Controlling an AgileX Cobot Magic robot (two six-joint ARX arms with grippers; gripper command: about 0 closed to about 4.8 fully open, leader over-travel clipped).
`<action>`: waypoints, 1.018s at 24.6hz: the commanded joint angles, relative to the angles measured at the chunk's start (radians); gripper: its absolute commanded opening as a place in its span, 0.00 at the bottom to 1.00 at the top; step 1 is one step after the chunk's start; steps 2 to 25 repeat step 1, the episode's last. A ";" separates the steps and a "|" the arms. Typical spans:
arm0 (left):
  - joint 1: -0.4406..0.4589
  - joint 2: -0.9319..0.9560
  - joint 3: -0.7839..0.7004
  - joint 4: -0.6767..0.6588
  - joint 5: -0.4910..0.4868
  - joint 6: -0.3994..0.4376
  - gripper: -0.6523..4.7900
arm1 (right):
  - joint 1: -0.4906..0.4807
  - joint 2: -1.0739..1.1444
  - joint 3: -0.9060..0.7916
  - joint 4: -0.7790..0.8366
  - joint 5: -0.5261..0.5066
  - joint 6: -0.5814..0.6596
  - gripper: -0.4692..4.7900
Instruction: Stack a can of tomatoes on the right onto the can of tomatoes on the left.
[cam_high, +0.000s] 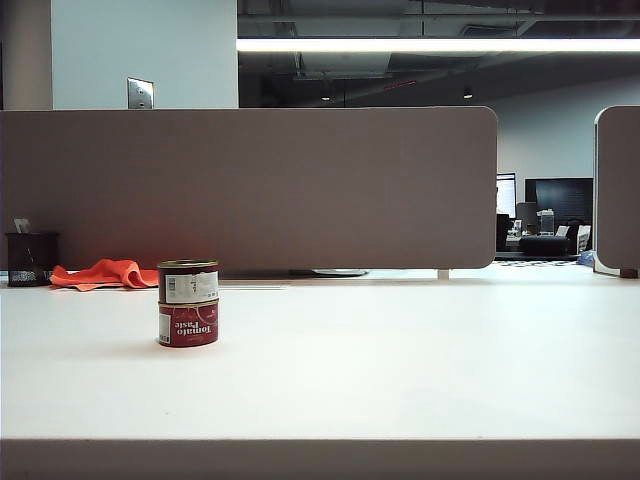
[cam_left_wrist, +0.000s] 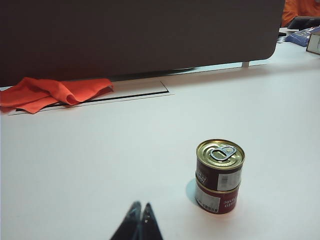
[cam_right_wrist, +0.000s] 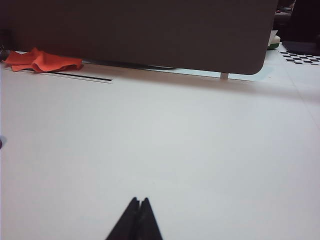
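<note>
Standing on the worktop (cam_high: 400, 370), the upper tomato can (cam_high: 188, 282) sits squarely on the lower tomato can (cam_high: 188, 324), seemingly flush. The left gripper (cam_left_wrist: 140, 206) hovers near them, fingers pressed together, empty. The right gripper (cam_right_wrist: 139, 201), likewise closed, hangs over bare worktop.

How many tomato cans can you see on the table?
2. The top can sits stacked on the bottom can, on the left of the white table, in front of the orange cloth. None seem hidden.
</note>
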 joint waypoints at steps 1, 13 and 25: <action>0.002 0.001 0.004 0.011 -0.004 0.000 0.11 | 0.001 -0.002 -0.003 0.016 0.005 -0.002 0.09; 0.002 0.001 0.004 0.011 -0.004 0.000 0.11 | 0.001 -0.002 -0.003 0.016 0.005 -0.002 0.09; 0.002 0.001 0.004 0.011 -0.004 0.000 0.11 | 0.001 -0.002 -0.003 0.016 0.005 -0.002 0.09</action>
